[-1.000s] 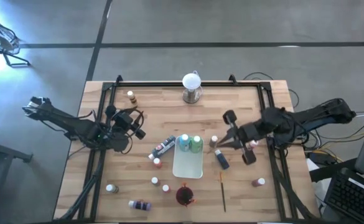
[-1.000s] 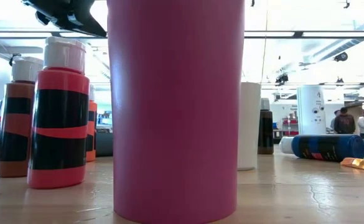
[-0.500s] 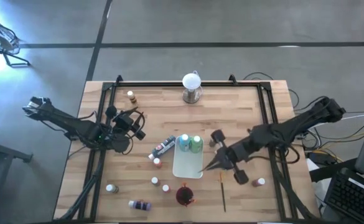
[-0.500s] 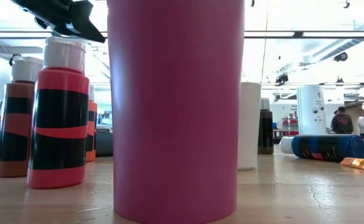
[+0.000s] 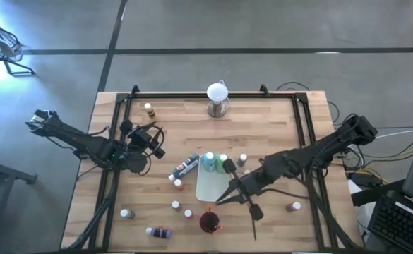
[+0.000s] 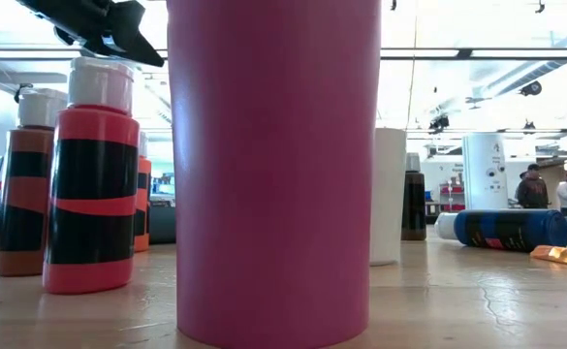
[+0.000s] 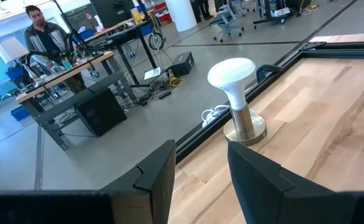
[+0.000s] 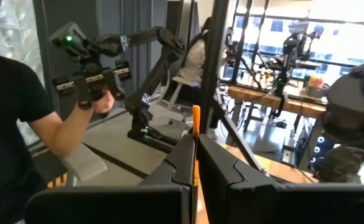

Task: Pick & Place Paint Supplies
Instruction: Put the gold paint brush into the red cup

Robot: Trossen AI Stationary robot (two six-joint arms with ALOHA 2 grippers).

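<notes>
My right gripper (image 5: 219,202) reaches in from the table's right and hangs over the near right corner of the white tray (image 5: 210,189), just beyond the dark red cup (image 5: 209,222). It is shut on a thin orange brush (image 8: 196,134). Teal (image 5: 209,161) and green (image 5: 224,164) bottles stand at the tray's far end. A dark blue bottle (image 5: 186,168) lies on its side left of the tray. Another brush (image 5: 253,224) lies flat right of the cup. My left gripper (image 7: 200,177) waits open at the table's left, holding nothing. My right gripper pinches the orange brush handle (image 8: 196,157) between its two shut fingers. The fingers lie about level, coming from the table's right and slanting toward its near edge. The handle crosses them, and one end (image 8: 196,113) sticks out past the fingers. The brush is clear of the table.
Small white-capped bottles stand scattered: near left (image 5: 126,213), left of the cup (image 5: 176,205) (image 5: 189,213), near right (image 5: 296,207), far left (image 5: 148,108). A purple bottle (image 5: 158,231) lies at the near edge. A white globe on a metal base (image 5: 217,99) stands at the far edge.
My right gripper has travelled from right of the tray toward the table's near left, ending over the tray's near right corner by the red cup. It has stayed shut on the brush.
</notes>
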